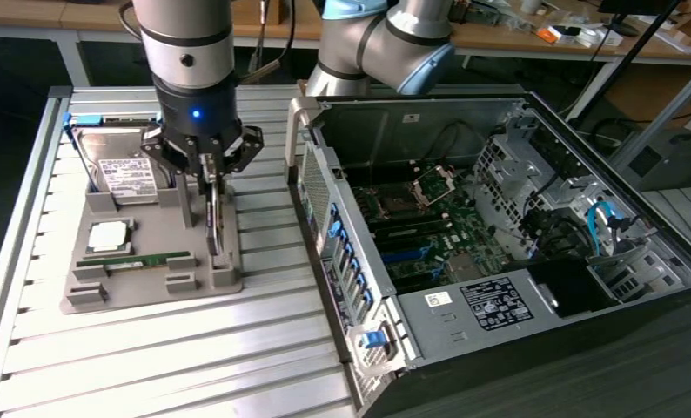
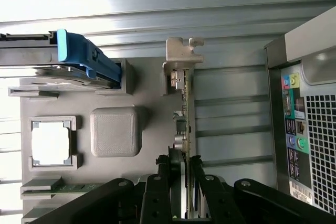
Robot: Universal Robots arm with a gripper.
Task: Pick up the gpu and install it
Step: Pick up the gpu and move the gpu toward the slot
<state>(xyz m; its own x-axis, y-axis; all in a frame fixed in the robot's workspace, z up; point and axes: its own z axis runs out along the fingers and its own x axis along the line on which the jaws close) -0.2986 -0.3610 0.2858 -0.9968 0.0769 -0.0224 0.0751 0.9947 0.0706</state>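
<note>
**Item: gpu point(image 1: 214, 228) point(image 2: 185, 108).** Thin card held upright by the gripper, long edge down, just above its slot in the tray point(image 1: 148, 292) point(image 2: 152, 145). It runs along the tray edge that faces the case point(image 1: 439, 305) point(image 2: 310, 103). Its metal bracket is at one end. It has just been lifted out of the slot.

**Item: gripper point(image 1: 212, 178) point(image 2: 182, 163).** Directly above the gpu, pointing straight down. The jaws are set narrow, one finger on each face of the card, clasping its upper edge at the end away from the bracket.

**Item: tray.** Grey moulded holder lying flat on the table point(image 1: 183, 348) point(image 2: 157, 3), toward the table edge at the exterior view's left.
- Hard drive point(image 1: 125, 170) point(image 2: 84, 59): in a blue frame, leaning in the tray end away from the memory stick, label up.
- CPU point(image 1: 108, 235) point(image 2: 51, 142): square chip, flat in a square pocket near the tray's middle, on the side away from the gpu.
- Memory stick point(image 1: 137, 259) point(image 2: 68, 187): long green strip, just beside the CPU, toward the tray end opposite the hard drive.

**Item: case.** Desktop computer lying on its side on the table, just beside the tray, side panel off.
- Motherboard point(image 1: 427, 235): exposed inside the case.

**Item: table.** Ribbed aluminium top carrying the tray and the case.
</note>
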